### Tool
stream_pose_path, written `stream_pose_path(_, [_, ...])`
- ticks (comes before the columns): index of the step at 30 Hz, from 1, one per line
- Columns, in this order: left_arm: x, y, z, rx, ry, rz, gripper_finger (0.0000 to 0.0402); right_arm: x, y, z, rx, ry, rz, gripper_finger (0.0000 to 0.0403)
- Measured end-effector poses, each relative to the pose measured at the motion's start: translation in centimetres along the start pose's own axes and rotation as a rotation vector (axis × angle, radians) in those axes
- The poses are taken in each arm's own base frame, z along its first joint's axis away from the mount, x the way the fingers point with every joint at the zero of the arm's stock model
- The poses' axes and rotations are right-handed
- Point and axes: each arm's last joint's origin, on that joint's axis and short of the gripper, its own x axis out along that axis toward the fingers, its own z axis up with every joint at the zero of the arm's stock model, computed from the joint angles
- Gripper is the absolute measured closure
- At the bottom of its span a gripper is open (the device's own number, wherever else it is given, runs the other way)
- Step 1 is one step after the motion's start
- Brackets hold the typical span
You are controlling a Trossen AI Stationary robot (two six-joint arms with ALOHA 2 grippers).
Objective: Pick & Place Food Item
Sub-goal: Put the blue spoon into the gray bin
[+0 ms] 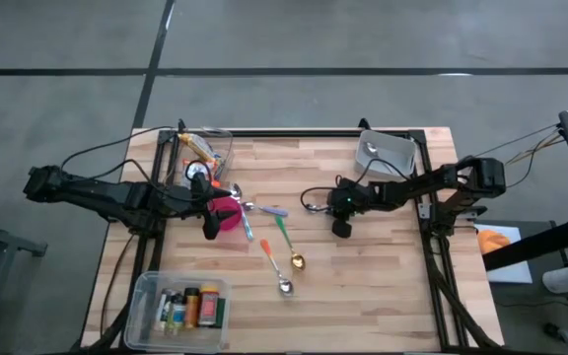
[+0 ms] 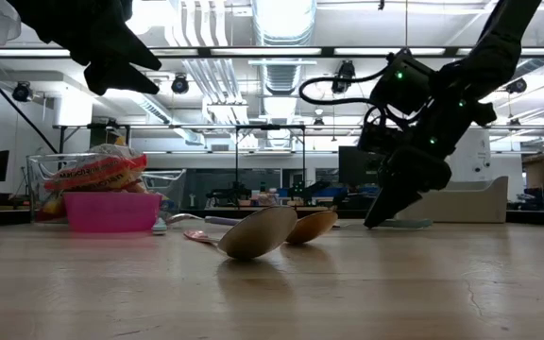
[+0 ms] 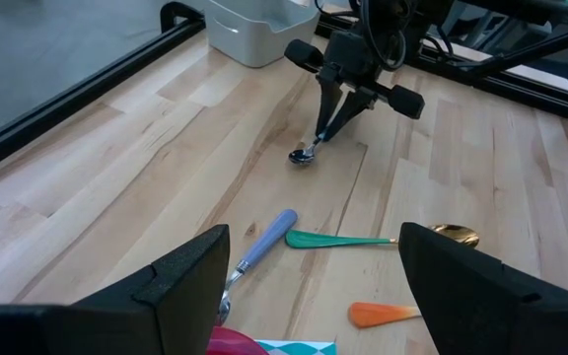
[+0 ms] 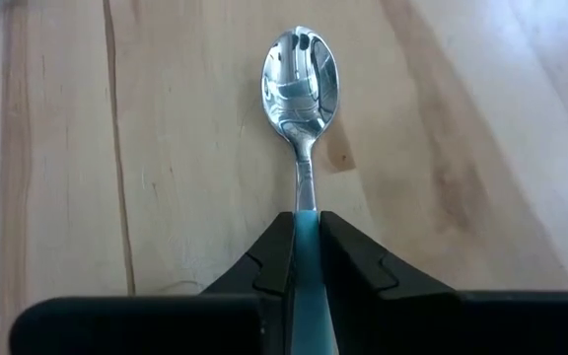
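R gripper (image 4: pixel 307 258) sits mid-table, right of centre, jaws pinched tight on the light-blue handle of a small silver spoon (image 4: pixel 301 84). Spoon's bowl faces up and points away from the wrist, w/ the tip resting on or just above the wood; can't tell which. In the low view the same gripper (image 2: pixel 376 215) angles down toward the table (image 1: pixel 383 266).

L gripper (image 3: pixel 309 281) hangs over the pink bowl (image 1: pixel 227 213) on the left side, jaws spread wide, nothing between them.

Other bits on the table:
- blue-handled spoon (image 3: pixel 261 251) just beside the pink bowl
- green-handled spoon (image 1: pixel 287 245) w/ gold bowl and orange-handled spoon (image 1: pixel 273 266) w/ silver bowl, lying near each other, mid-table toward the front
- clear bin (image 1: pixel 220 143) at far-left corner holding snack packets (image 1: pixel 197 147)
- white bin (image 1: pixel 385 152) at far-right corner, behind R arm
- clear tub (image 1: pixel 146 296) at front-left w/ small bottles (image 1: pixel 190 308) inside
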Motion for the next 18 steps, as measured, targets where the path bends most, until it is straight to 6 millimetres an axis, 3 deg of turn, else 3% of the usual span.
stream_pose_path(10, [0.0, 0.0, 0.0, 0.000, 0.000, 0.000, 0.0104, -2.3, 0.0, 2.5, -0.011, -0.015, -0.071, 0.0369])
stream_pose_path(18, [0.0, 0.0, 0.0, 0.000, 0.000, 0.000, 0.0104, -7.9, -0.7, 4.8, 0.008, -0.012, -0.169, 0.0369])
